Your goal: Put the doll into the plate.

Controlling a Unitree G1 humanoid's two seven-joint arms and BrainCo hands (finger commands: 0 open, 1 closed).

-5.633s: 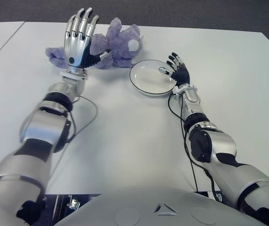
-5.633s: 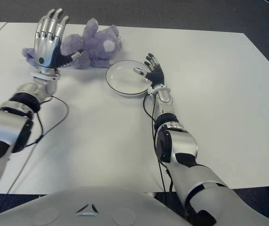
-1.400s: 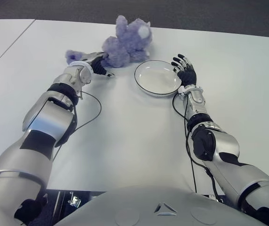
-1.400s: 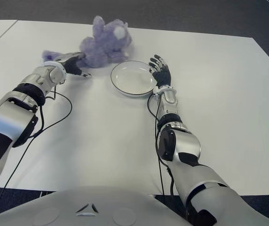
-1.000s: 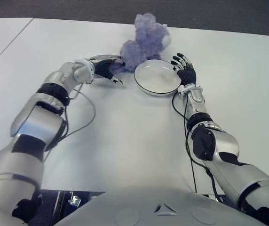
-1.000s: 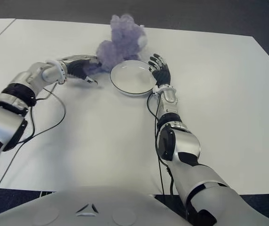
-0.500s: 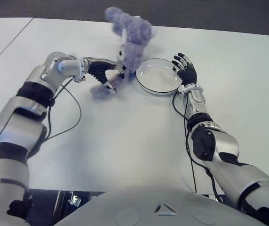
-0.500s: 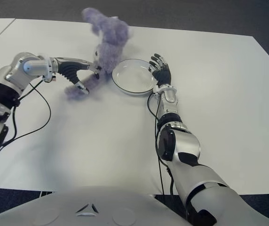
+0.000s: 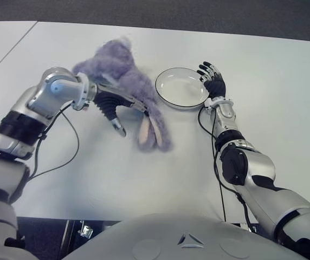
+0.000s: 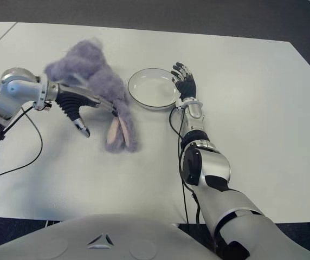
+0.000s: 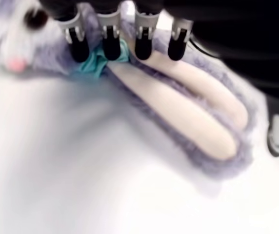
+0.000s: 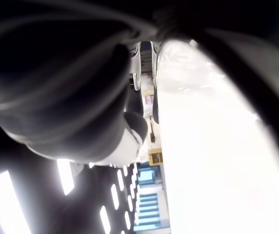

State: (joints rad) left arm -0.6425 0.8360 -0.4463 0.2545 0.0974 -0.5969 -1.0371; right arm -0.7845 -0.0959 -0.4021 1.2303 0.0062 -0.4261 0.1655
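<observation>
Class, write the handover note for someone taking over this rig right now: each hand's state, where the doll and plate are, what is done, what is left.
Left hand: open, fingers over the purple doll, which lies to the left of the plate, long ears on the table.
Right hand: open, at the right rim of the plate.
Done: nothing yet.
Left: grasp the doll, carry it over the plate, which holds nothing yet, and release it there.

Your doll point(image 9: 123, 81): fuzzy lilac plush rabbit, long pink-lined ears point(image 9: 150, 129) trailing onto the white table toward you, teal bit at the neck. It's just left of the plate. Your plate point(image 9: 181, 95): round, white, dark-rimmed, upright, holding nothing.
</observation>
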